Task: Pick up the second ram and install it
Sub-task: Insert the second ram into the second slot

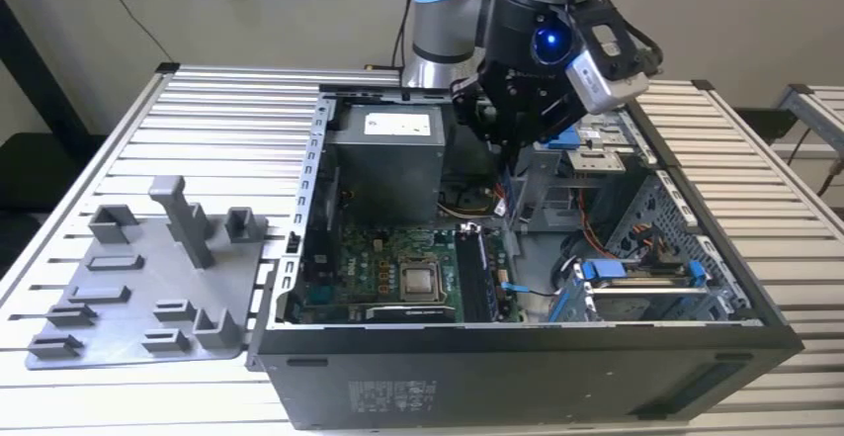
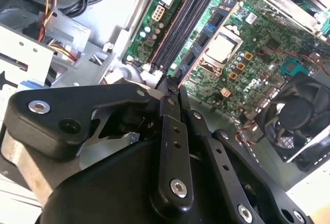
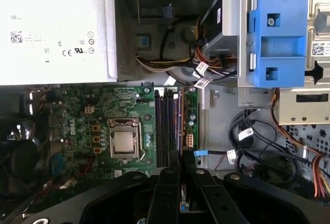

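Above motherboard slots point(image 3: 166, 126), inside open case point(image 1: 528, 362): noted end effector point(image 3: 181, 166) pinched narrow on 2nd ram point(image 3: 181, 202), seen edge-on. Judged light, stiff, fragile at contacts. Best pinched on 2 flat faces, mid-length.

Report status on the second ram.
Hand shut on second ram. Above memory slots, not yet seated. Nothing seen blocking.

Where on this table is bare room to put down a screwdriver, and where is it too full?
Bare slats of the table lie behind the grey holder tray, at the exterior view's left of the computer case. Inside the case it is crowded: motherboard, power supply, cables, with the gripper above.
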`<state>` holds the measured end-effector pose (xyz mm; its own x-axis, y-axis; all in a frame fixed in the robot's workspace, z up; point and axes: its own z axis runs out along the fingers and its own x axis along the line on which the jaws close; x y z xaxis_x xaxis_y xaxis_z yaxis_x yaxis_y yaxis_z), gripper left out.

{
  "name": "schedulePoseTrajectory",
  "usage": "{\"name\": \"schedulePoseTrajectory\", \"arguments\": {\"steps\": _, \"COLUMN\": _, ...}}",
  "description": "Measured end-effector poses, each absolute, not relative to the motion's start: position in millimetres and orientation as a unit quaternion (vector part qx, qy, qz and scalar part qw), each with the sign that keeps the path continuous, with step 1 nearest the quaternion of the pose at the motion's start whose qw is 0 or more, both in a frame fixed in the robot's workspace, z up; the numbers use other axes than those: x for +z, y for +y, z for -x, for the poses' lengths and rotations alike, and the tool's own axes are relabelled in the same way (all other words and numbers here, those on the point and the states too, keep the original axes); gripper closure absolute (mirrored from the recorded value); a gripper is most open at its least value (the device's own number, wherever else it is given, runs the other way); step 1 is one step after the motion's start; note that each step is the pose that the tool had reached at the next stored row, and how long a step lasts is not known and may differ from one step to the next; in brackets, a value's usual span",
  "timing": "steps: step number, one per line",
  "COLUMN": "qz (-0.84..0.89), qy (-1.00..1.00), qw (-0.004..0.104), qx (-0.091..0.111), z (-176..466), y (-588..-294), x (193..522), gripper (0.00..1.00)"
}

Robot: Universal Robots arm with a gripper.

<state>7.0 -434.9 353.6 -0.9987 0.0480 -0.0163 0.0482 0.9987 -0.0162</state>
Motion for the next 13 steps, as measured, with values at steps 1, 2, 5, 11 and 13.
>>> {"name": "schedulePoseTrajectory", "arguments": {"steps": 1, "qz": -0.024, "qy": 1.0, "qw": 0.007, "qx": -0.008, "z": -7, "y": -435, "x": 353, "gripper": 0.86}}
{"name": "schedulePoseTrajectory", "arguments": {"steps": 2, "qz": -0.024, "qy": 1.0, "qw": 0.006, "qx": -0.009, "z": -8, "y": -435, "x": 352, "gripper": 0.86}}
{"name": "schedulePoseTrajectory", "arguments": {"steps": 5, "qz": -0.024, "qy": 1.0, "qw": 0.002, "qx": -0.009, "z": -9, "y": -435, "x": 350, "gripper": 0.86}}
{"name": "schedulePoseTrajectory", "arguments": {"steps": 11, "qz": -0.024, "qy": 1.0, "qw": -0.001, "qx": -0.01, "z": -10, "y": -435, "x": 343, "gripper": 0.86}}
{"name": "schedulePoseTrajectory", "arguments": {"steps": 13, "qz": -0.024, "qy": 1.0, "qw": -0.001, "qx": -0.01, "z": -10, "y": -435, "x": 341, "gripper": 0.86}}
